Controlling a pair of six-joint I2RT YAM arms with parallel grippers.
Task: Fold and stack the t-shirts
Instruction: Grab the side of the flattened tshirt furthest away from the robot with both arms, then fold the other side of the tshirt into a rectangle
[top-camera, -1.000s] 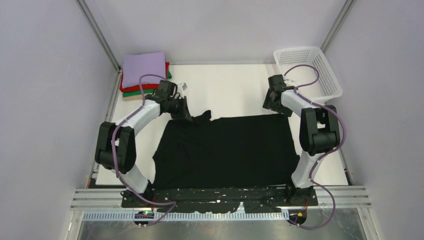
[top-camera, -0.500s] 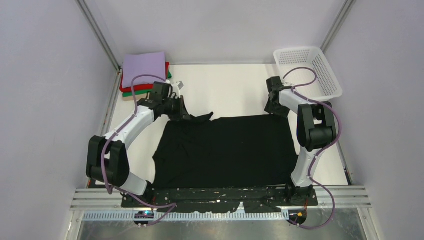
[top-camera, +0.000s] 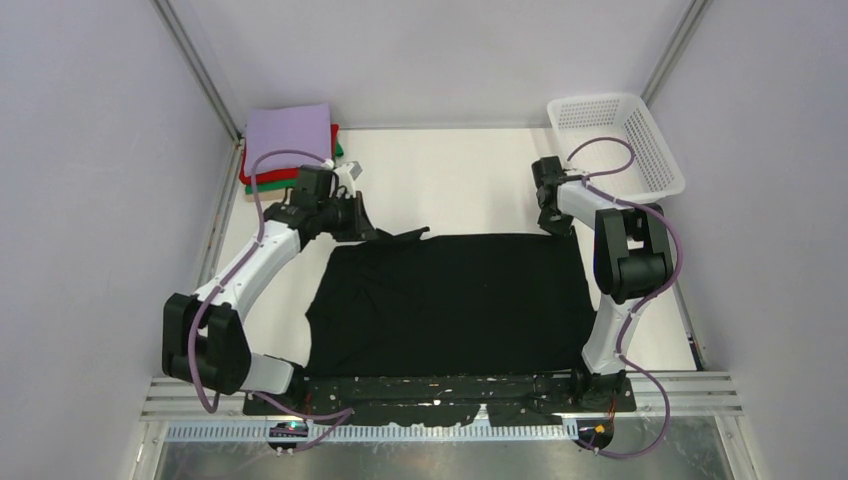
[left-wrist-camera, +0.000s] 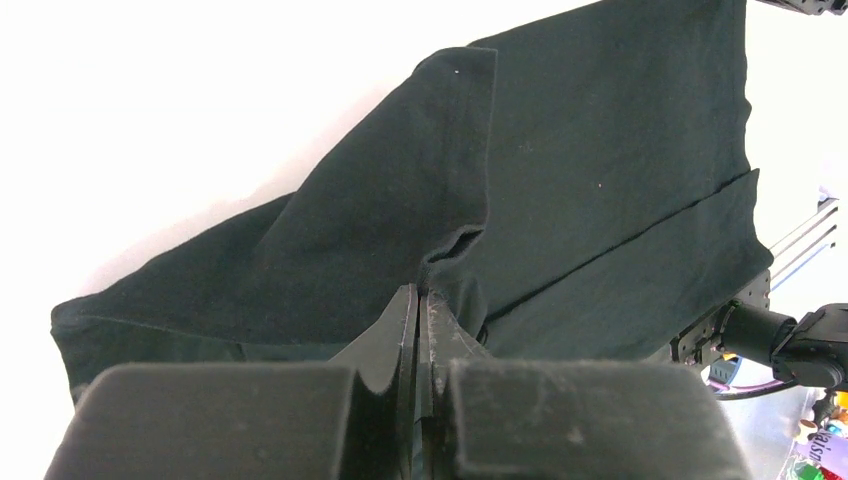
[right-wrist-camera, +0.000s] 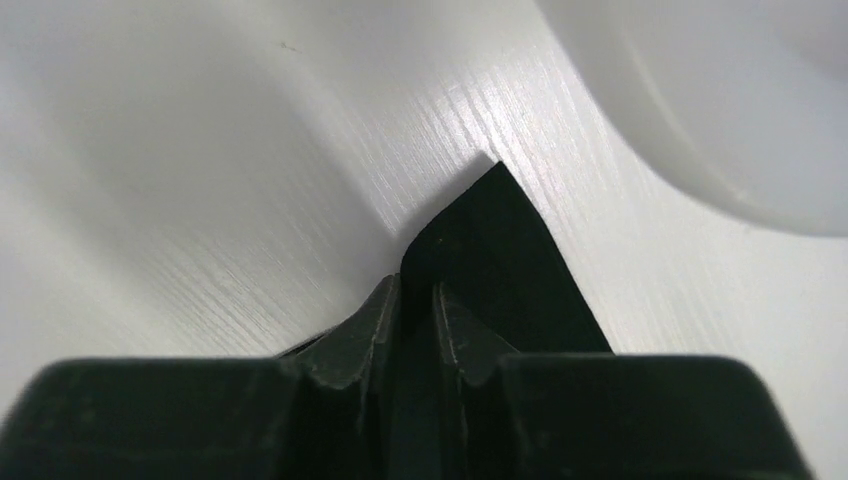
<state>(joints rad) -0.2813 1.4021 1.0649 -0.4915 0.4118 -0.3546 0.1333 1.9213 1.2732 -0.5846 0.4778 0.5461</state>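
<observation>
A black t-shirt (top-camera: 450, 300) lies spread flat across the middle of the white table (top-camera: 460, 180). My left gripper (top-camera: 366, 231) is at its far left corner, shut on a bunched fold of the black cloth (left-wrist-camera: 600, 150); in the left wrist view the fingertips (left-wrist-camera: 422, 292) pinch that fold. My right gripper (top-camera: 558, 226) is at the far right corner. In the right wrist view it (right-wrist-camera: 415, 287) is closing on the pointed black corner (right-wrist-camera: 500, 250), which lies on the table. Folded t-shirts are stacked at the far left, lavender (top-camera: 288, 135) on top, with red (top-camera: 262, 177) and green (top-camera: 262, 187) beneath.
A white mesh basket (top-camera: 615, 140) stands at the far right corner, just beyond my right arm. Grey walls close in both sides. The arm bases and a metal rail (top-camera: 440, 395) run along the near edge.
My right gripper is closing onto the shirt's far right corner. My left arm has swung its elbow out to the left, keeping its hold on the far left corner.
</observation>
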